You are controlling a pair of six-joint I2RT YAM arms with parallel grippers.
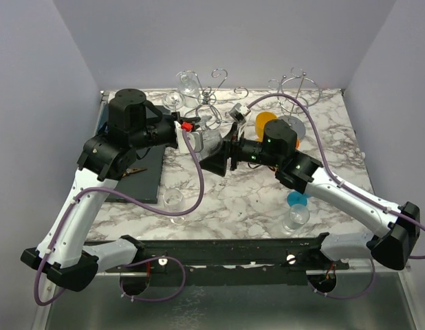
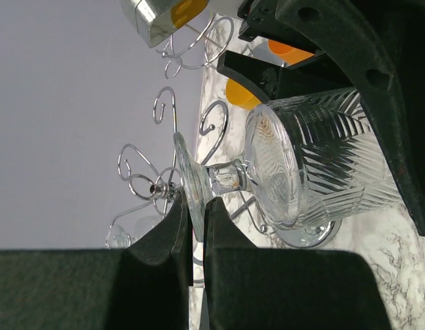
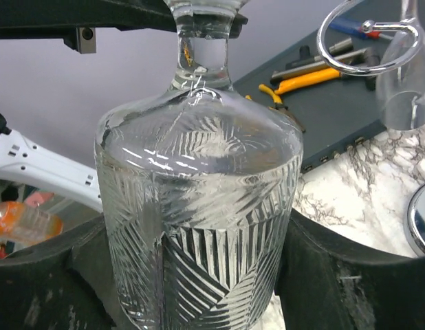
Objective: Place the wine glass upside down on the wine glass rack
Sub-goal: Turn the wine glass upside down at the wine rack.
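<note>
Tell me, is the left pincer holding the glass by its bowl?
No, the left pincer is pinched on the rim of the foot of the glass, away from the bowl.

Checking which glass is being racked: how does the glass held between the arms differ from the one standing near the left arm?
The held glass is upside down in the air; the standing glass is upright on the table. The held glass has cut chevrons; the standing glass looks plain. The left gripper pinches the held glass's foot; the standing glass is untouched. Both are clear, stemmed.
</note>
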